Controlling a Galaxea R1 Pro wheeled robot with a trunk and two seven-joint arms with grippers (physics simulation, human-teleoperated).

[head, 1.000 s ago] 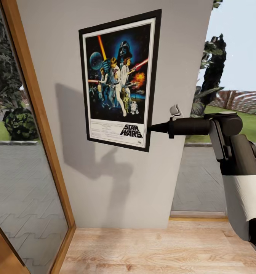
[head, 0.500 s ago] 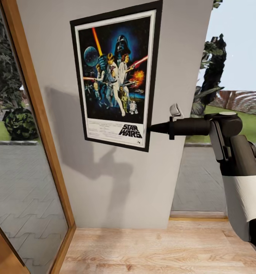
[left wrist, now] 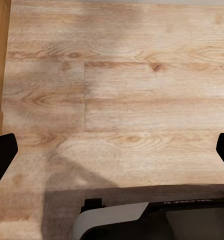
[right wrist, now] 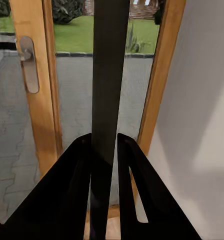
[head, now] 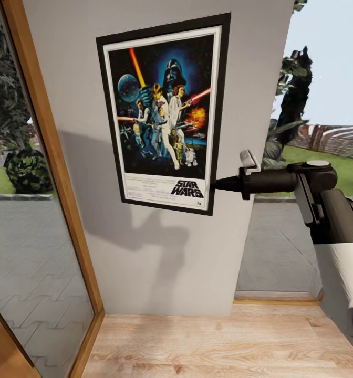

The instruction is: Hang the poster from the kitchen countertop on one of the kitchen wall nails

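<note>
Evidently the poster (head: 165,113) has shifted right but is still held at an angle in front of the wall (head: 161,257), no nail visible. Right gripper (head: 217,185) stays clamped on its lower right edge; left gripper (left wrist: 112,150) hangs apart over floor (left wrist: 117,80). Hanging appears near.

Poster (head: 163,115) held up in front of the pale grey wall (head: 161,252)

It is a tall rectangle with a thin black frame, a white border, dark blue artwork of figures and black "STAR WARS" lettering near its lower edge. It stands nearly upright, tilted slightly, its face turned into the room. The right gripper (head: 214,185) pinches its lower right edge; in the right wrist view the frame's edge (right wrist: 109,100) runs as a dark strip between the two black fingers (right wrist: 72,200).
</note>
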